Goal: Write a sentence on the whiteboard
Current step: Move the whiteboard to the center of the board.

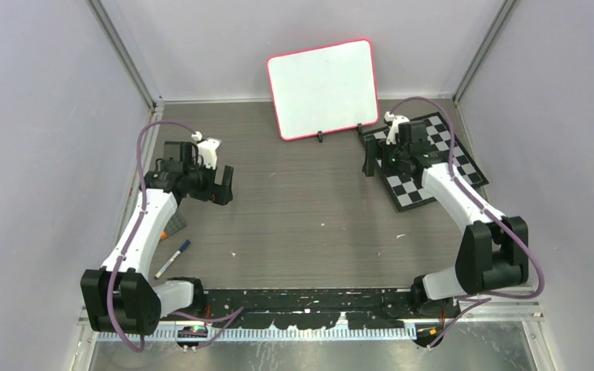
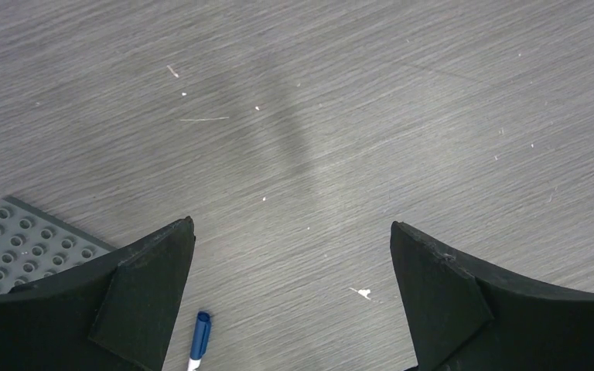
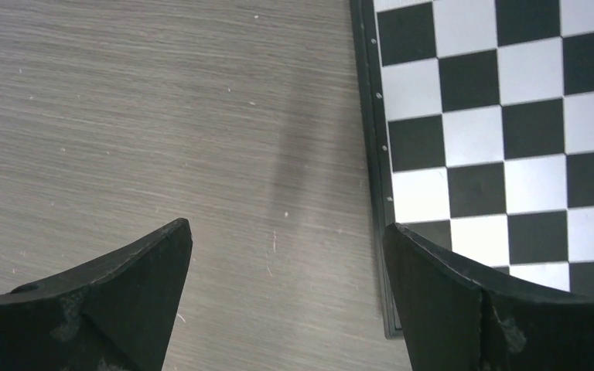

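Observation:
The whiteboard (image 1: 323,89) stands blank at the back centre, leaning on two black clip feet, its frame pink-red. A marker with a blue cap (image 1: 172,258) lies on the table beside the left arm; its cap end shows in the left wrist view (image 2: 199,340) next to the left finger. My left gripper (image 1: 224,185) (image 2: 291,228) is open and empty above bare table, left of the board. My right gripper (image 1: 369,158) (image 3: 286,226) is open and empty, just below the board's right foot at the checkerboard's left edge.
A black-and-white checkerboard (image 1: 425,158) (image 3: 503,131) lies flat at the back right. A grey studded baseplate (image 2: 23,247) lies by the left arm near the marker. Grey walls close in the table on three sides.

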You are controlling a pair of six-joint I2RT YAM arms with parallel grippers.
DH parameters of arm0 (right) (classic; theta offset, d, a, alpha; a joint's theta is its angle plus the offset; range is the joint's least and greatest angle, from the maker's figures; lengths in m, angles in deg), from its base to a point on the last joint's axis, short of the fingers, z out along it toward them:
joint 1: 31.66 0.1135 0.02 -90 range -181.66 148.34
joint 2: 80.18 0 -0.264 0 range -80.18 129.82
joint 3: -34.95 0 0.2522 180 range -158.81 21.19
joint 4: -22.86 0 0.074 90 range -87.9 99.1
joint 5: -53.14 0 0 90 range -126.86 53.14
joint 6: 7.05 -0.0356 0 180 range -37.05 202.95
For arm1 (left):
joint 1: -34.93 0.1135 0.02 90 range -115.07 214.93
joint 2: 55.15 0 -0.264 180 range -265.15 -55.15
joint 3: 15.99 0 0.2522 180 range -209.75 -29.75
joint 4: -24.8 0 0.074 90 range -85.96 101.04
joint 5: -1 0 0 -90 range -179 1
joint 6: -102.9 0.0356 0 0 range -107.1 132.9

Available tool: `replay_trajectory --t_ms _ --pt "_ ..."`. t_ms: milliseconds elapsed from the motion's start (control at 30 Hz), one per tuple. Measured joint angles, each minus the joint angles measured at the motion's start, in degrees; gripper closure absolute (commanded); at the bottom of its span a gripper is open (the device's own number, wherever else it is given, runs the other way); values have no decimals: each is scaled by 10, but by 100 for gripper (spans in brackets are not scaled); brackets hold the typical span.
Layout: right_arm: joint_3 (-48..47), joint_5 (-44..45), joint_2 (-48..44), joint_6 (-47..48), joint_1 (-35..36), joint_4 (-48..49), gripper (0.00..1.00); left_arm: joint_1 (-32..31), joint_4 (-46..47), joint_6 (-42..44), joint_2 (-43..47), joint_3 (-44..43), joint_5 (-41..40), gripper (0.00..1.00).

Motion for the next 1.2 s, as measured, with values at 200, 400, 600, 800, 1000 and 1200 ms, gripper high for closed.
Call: replay_trajectory --t_ms 200,400,600,800,1000,1200 --pt "-81 51 107 -17 54 25 13 0 12 -12 12 0 -9 0" --pt "-202 108 240 -56 106 46 39 0 16 -15 16 5 -18 0" --pt "-296 141 369 -97 130 69 47 0 16 -19 18 7 -18 0" --pt "-326 161 434 -127 137 97 51 0 16 -23 19 11 -18 0" --pt "-363 170 466 -132 143 122 51 0 16 -23 19 12 -16 0" --pt "-401 173 490 -128 152 132 52 0 16 -24 19 13 -16 0"
